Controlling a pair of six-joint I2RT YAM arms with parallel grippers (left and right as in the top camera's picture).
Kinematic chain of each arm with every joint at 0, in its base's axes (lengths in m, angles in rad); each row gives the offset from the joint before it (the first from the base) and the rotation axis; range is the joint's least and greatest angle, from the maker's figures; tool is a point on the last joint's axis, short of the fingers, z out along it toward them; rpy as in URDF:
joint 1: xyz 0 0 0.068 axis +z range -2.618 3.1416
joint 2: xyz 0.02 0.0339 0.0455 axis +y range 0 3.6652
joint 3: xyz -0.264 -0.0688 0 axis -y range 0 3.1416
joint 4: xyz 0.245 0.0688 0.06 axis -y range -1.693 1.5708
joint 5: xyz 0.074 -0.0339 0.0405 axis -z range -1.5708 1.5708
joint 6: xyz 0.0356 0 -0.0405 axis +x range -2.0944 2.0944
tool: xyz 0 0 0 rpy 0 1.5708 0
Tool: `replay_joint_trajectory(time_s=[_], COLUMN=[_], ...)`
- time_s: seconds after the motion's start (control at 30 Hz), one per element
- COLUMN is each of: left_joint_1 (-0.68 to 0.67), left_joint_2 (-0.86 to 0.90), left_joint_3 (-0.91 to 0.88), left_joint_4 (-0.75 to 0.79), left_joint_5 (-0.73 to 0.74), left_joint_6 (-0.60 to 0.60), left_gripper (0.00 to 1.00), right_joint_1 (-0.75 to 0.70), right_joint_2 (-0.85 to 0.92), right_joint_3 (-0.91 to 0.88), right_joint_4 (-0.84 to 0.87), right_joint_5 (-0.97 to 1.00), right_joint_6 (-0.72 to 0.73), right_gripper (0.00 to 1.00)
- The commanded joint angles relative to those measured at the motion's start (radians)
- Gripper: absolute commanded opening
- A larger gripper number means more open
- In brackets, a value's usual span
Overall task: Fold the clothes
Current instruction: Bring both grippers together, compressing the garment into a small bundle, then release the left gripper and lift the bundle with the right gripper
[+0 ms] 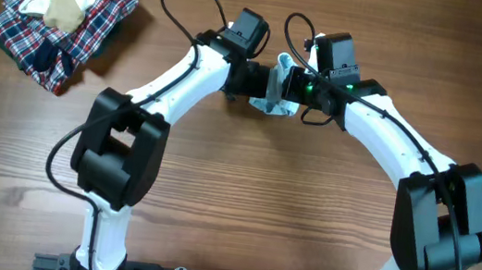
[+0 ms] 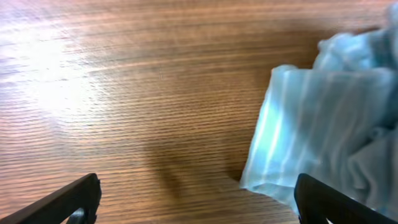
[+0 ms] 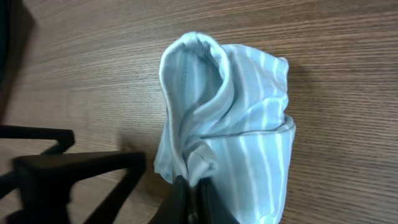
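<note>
Judging by their lumpy shape, the clothes (image 3: 242, 112) are deemed half-folded; left pincer (image 2: 198, 194) is spread wide, right pincer (image 3: 191, 194) is clamped on them.

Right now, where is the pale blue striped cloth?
Overhead view: striped cloth bunched at the table's far middle, between left arm and right arm; right fingers pinch its edge.

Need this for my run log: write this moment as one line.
left gripper: open beside striped garment | right gripper: shut on striped garment edge | striped garment: bunched on table, not yet folded flat
</note>
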Motion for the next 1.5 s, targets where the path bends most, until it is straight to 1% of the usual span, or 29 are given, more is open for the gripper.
replay_joint_trajectory(time_s=[0.0,0.13,0.2,0.23,0.3,0.33,0.37,0.4,0.57,0.8,0.87,0.93,1.03,1.07,1.1,1.13,1.17,1.2,1.23,1.27,1.3,1.37,1.47], left_joint_1=[0.005,0.013,0.019,0.023,0.031,0.034,0.037,0.037,0.037,0.037,0.038,0.038,0.035,0.033,0.030,0.023,0.016,0.003,-0.009,-0.016,-0.027,-0.036,-0.023], left_joint_2=[-0.041,-0.041,-0.041,-0.042,-0.042,-0.042,-0.042,-0.042,-0.043,-0.066,-0.081,-0.097,-0.108,-0.110,-0.111,-0.112,-0.112,-0.112,-0.112,-0.112,-0.112,-0.112,-0.112], left_joint_3=[0.012,0.012,0.012,0.012,0.012,0.012,0.012,0.012,0.012,0.012,0.012,0.012,0.012,0.012,0.012,0.012,0.012,0.012,0.012,0.012,0.012,0.012,0.012], left_joint_4=[0.000,-0.001,-0.001,-0.001,-0.002,-0.002,-0.002,-0.001,-0.001,-0.001,0.000,0.000,-0.001,-0.002,-0.002,-0.002,-0.002,-0.004,-0.004,-0.002,0.004,0.011,0.010], left_joint_5=[-0.032,-0.032,-0.032,-0.032,-0.032,-0.032,-0.032,-0.032,-0.032,-0.032,-0.032,-0.035,-0.035,-0.034,-0.024,-0.003,0.007,0.005,-0.005,-0.011,-0.031,-0.090,-0.220], left_joint_6=[0.009,0.009,0.009,0.009,0.009,0.009,0.010,0.010,0.013,0.015,0.040,0.040,0.040,0.041,0.060,0.092,0.107,0.116,0.118,0.118,0.117,0.100,0.021], left_gripper=[1.00,1.00,1.00,1.00,1.00,1.00,1.00,1.00,1.00,1.00,1.00,1.00,1.00,1.00,1.00,0.99,0.99,0.99,1.00,0.99,0.99,0.99,1.00], right_joint_1=[0.011,0.034,0.048,0.055,0.066,0.068,0.068,0.068,0.068,0.042,0.023,0.004,-0.023,-0.038,-0.059,-0.084,-0.122,-0.156,-0.195,-0.216,-0.249,-0.272,-0.237], right_joint_2=[0.025,0.025,0.026,0.026,0.027,0.030,0.040,0.045,0.067,0.027,0.005,-0.018,-0.054,-0.068,-0.084,-0.100,-0.118,-0.128,-0.135,-0.135,-0.135,-0.125,-0.105], right_joint_3=[0.021,0.021,0.021,0.021,0.021,0.021,0.021,0.021,0.021,0.038,0.062,0.098,0.137,0.144,0.150,0.151,0.151,0.151,0.151,0.151,0.150,0.148,0.148], right_joint_4=[0.010,0.015,0.021,0.023,0.025,0.025,0.024,0.024,0.024,0.042,0.028,-0.005,-0.045,-0.059,-0.078,-0.093,-0.108,-0.121,-0.136,-0.147,-0.165,-0.181,-0.217], right_joint_5=[-0.010,-0.014,-0.023,-0.024,-0.024,-0.024,-0.032,-0.032,-0.032,-0.028,-0.034,-0.043,-0.027,0.000,0.037,0.064,0.071,0.066,0.049,0.035,-0.010,-0.093,-0.113], right_joint_6=[-0.017,-0.013,-0.013,-0.014,-0.014,-0.014,-0.013,-0.013,-0.014,-0.021,-0.021,-0.021,-0.013,0.019,0.067,0.103,0.131,0.147,0.160,0.165,0.163,0.121,0.074], right_gripper=[0.04,0.05,0.08,0.15,0.24,0.33,0.56,0.66,0.74,0.75,0.75,0.75,0.82,0.82,0.81,0.75,0.64,0.45,0.29,0.08,0.04,0.04,0.04])
